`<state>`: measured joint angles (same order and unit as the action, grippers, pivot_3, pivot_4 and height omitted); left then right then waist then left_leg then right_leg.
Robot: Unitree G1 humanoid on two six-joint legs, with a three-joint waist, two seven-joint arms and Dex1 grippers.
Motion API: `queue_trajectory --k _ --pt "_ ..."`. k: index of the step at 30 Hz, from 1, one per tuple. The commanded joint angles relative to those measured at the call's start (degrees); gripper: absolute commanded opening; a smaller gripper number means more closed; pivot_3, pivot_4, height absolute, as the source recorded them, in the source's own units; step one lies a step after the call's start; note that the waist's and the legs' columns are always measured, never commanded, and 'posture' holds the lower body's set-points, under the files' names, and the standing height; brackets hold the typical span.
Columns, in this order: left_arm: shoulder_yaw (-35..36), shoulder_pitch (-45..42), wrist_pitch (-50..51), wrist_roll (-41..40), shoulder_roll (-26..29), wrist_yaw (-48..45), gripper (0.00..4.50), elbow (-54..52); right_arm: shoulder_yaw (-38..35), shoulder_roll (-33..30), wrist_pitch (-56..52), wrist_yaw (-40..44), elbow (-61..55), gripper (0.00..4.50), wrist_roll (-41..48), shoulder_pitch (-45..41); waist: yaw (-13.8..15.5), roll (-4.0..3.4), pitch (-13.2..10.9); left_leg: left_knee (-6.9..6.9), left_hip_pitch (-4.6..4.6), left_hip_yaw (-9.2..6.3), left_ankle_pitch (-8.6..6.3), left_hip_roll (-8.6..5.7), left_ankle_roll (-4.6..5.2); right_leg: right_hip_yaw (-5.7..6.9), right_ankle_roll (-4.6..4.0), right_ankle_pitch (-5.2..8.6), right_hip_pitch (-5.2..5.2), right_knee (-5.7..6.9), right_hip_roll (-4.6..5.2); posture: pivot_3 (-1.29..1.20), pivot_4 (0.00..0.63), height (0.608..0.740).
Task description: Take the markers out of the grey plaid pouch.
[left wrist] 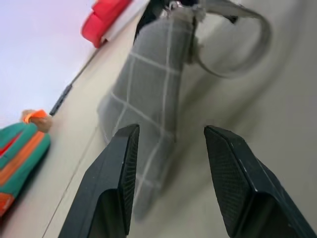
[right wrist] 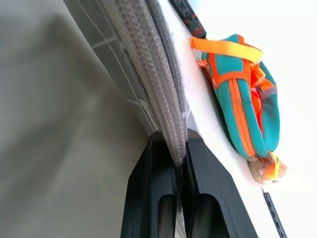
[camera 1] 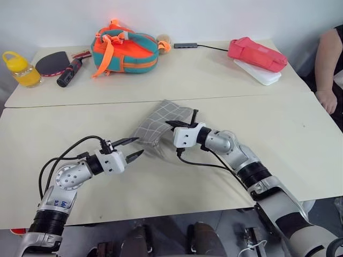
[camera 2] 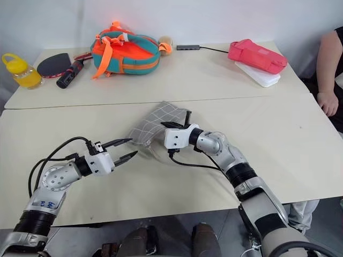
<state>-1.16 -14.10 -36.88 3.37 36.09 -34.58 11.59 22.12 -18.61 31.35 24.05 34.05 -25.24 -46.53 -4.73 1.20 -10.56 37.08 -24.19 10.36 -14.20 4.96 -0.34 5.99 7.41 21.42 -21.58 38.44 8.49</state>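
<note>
pouch (camera 1: 161, 125): soft, light, floppy fabric (likely sags); grip an edge
right pincer (camera 1: 180, 124): pinching the pouch's edge
left pincer (camera 1: 134, 148): spread, just short of the pouch's near corner

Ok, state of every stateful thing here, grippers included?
grey plaid pouch: pinched at one edge, partly raised off the table
right gripper: shut on the pouch's edge
left gripper: open, holding nothing, just short of the pouch
orange-teal bag: lying on its side
yellow bottle: upright, capped
</note>
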Motion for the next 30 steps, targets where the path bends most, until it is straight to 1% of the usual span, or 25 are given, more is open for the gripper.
queue_trajectory --k 1,8,11,15,16,19,21,22,24,26,27,30 --pt "-0.23 -1.93 -0.65 1.90 -0.88 2.05 2.23 -0.43 -1.09 0.24 -0.28 0.25 -3.18 0.00 1.86 0.55 0.01 0.00 0.00 0.00 0.00 0.00 0.00 0.00 0.00 0.00 0.00 0.00 0.00 0.00 0.00 0.00 0.150 0.740" --pt "-1.22 -3.09 0.46 3.76 -1.95 2.89 2.23 -0.19 -1.31 0.68 -1.52 0.71 -3.74 0.00 2.81 0.90 -0.06 0.00 0.00 0.00 0.00 0.00 0.00 0.00 0.00 0.00 0.00 0.00 0.00 0.02 0.00 0.00 0.150 0.740" --pt "-1.22 -3.16 1.03 3.56 -1.98 2.88 1.63 -0.64 -1.10 0.57 -1.74 0.86 -3.97 0.00 2.92 1.15 0.00 0.00 0.00 0.01 0.00 0.00 0.00 0.00 0.00 0.00 0.00 0.00 0.00 0.01 0.00 0.00 0.150 0.740" --pt "-1.25 -3.26 1.56 3.92 -1.86 3.04 0.29 -0.91 -1.01 0.30 -1.70 1.26 -4.53 0.00 3.20 1.54 0.02 0.00 0.00 0.01 0.00 0.00 0.00 -0.01 0.00 0.00 0.00 0.00 0.00 0.01 0.01 0.00 0.150 0.740" --pt "-1.31 -3.30 1.77 4.03 -1.85 3.07 0.05 -0.97 -0.99 0.22 -1.65 1.29 -4.73 0.00 3.22 1.68 0.02 0.00 0.00 0.01 0.00 0.00 0.00 -0.01 0.00 0.00 0.00 0.00 0.00 0.01 0.01 0.00 0.150 0.740" --pt "-1.63 -3.33 2.07 4.46 -1.65 2.93 0.05 -1.26 -1.24 0.34 -1.96 3.13 -5.60 0.00 5.16 2.50 0.02 0.00 0.00 0.01 0.00 0.00 0.00 -0.01 0.00 0.00 0.00 0.00 0.00 0.01 0.01 0.00 0.150 0.740" --pt "-1.87 -3.35 2.19 4.66 -1.61 2.76 0.00 -1.46 -2.06 0.82 -3.49 7.14 -7.04 0.55 9.87 3.61 0.09 0.00 0.00 0.01 0.00 -0.01 0.00 -0.01 0.00 0.00 0.00 0.00 0.00 0.01 0.01 0.00 0.150 0.740" --pt "-1.97 -3.35 2.22 4.73 -1.58 2.73 0.00 -1.55 -2.33 0.89 -3.91 8.14 -7.55 0.73 10.97 3.89 0.11 0.00 0.00 0.01 0.00 -0.01 0.00 -0.01 0.00 0.00 0.00 0.00 0.01 0.01 0.00 0.00 0.150 0.740" --pt "-2.31 -3.36 2.15 5.10 -1.42 2.58 0.00 -1.85 -4.34 0.73 -7.17 9.23 -9.19 1.41 13.63 4.61 0.07 0.00 0.00 0.01 0.00 -0.01 0.00 -0.01 0.00 0.00 0.00 0.00 0.01 0.00 0.01 0.00 0.150 0.740" --pt "-2.40 -3.35 2.27 5.28 -1.36 2.66 0.00 -2.13 -6.72 -0.24 -12.32 13.06 -12.37 2.15 18.81 5.93 0.20 0.00 0.00 0.02 0.00 -0.02 0.00 -0.01 0.00 0.00 0.00 0.00 0.01 0.01 0.00 0.00 0.150 0.740" --pt "-2.40 -3.36 2.39 5.37 -1.36 2.74 0.00 -2.30 -7.85 -1.16 -15.47 15.40 -14.64 2.45 21.59 6.98 0.29 0.00 0.00 0.02 0.00 -0.03 0.00 -0.01 0.00 0.00 0.00 0.00 0.01 0.02 0.00 0.00 0.150 0.740" --pt "-2.58 -3.32 2.78 5.60 -1.43 2.78 0.00 -2.85 -11.77 -4.49 -30.18 23.47 -26.33 2.45 33.72 11.94 1.19 0.00 0.00 0.01 -0.01 -0.06 -0.02 -0.03 0.03 0.01 0.00 0.00 0.04 -0.03 0.01 0.00 0.150 0.740"
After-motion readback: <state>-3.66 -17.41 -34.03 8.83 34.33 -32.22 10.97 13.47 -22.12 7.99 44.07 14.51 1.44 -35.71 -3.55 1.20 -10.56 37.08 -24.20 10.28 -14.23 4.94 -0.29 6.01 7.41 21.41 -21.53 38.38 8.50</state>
